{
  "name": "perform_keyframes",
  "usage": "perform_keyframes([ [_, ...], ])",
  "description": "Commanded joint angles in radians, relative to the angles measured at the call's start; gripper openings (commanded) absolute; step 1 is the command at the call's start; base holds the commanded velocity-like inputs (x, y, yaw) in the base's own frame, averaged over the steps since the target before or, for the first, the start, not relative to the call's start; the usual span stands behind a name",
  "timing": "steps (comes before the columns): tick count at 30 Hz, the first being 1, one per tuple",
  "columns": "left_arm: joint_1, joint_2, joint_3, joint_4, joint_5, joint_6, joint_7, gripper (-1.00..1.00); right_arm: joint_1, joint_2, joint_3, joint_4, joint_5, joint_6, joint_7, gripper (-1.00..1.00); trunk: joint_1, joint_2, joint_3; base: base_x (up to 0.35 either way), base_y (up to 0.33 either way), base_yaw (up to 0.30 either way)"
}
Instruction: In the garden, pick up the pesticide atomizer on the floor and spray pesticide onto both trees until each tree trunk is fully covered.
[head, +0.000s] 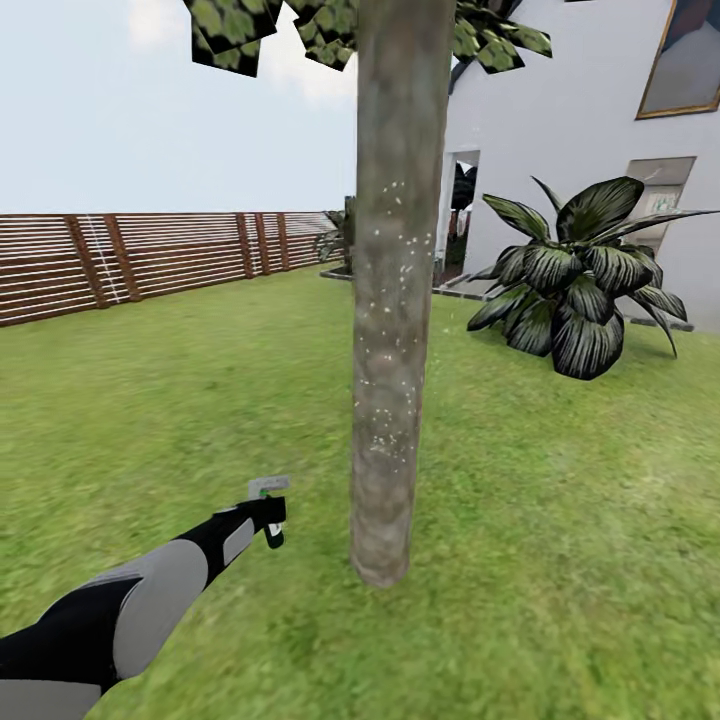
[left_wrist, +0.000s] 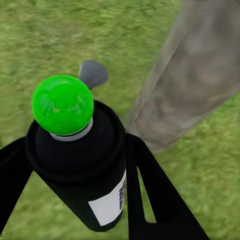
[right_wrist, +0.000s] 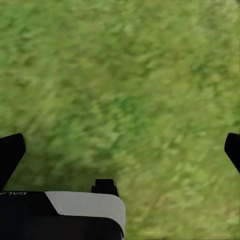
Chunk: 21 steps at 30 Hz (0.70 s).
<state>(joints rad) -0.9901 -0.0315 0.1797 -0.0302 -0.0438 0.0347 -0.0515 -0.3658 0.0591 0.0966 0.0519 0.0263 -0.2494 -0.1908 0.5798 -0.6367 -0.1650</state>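
Tree trunk (head: 392, 290), mottled grey-brown, straight and upright, is seen centre frame on the lawn (head: 200, 400), its bark dotted w/ tiny white pesticide specks (head: 385, 330). Green canopy leaves (head: 240, 25) are cut off at top. The black atomizer (left_wrist: 82, 165), white label on its side, is held near-left of the trunk base, apart from it.

The tree trunk (head: 393, 300) is mottled grey-brown flecked with tiny white specks (head: 385, 330), the lawn (head: 180, 400) green, the fence (head: 130, 255) brown-slatted, the big-leaved plant (head: 580, 285) dark green with pale stripes, and the pesticide atomizer (left_wrist: 82, 160) black with a white label and glossy green cap.
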Motion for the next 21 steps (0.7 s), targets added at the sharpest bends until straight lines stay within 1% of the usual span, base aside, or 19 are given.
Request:
perform_keyframes([
  [1,0.0,0.0,0.008,-0.001,-0.008,0.004,-0.004,-1.0,-0.001,0.001,0.008,0.005,0.003,-0.005,-0.007,1.0,0.001,-0.001,-0.002,0.174,0.35,-0.151],
  [5,0.001,-0.001,0.006,-0.001,-0.011,0.005,-0.005,-1.0,-0.001,0.003,0.008,0.005,0.003,-0.005,-0.007,1.0,0.001,-0.001,-0.002,0.183,0.35,-0.229],
  [13,0.002,-0.001,0.006,0.0,-0.011,0.005,-0.005,-1.0,-0.001,0.004,0.008,0.005,0.003,-0.004,-0.006,1.0,0.001,-0.001,-0.002,0.17,0.35,-0.287],
  [21,0.002,-0.001,0.006,0.0,-0.011,0.005,-0.005,-1.0,0.0,0.004,0.008,0.005,0.003,-0.004,-0.006,1.0,0.001,-0.001,-0.002,0.038,0.35,-0.295],
])
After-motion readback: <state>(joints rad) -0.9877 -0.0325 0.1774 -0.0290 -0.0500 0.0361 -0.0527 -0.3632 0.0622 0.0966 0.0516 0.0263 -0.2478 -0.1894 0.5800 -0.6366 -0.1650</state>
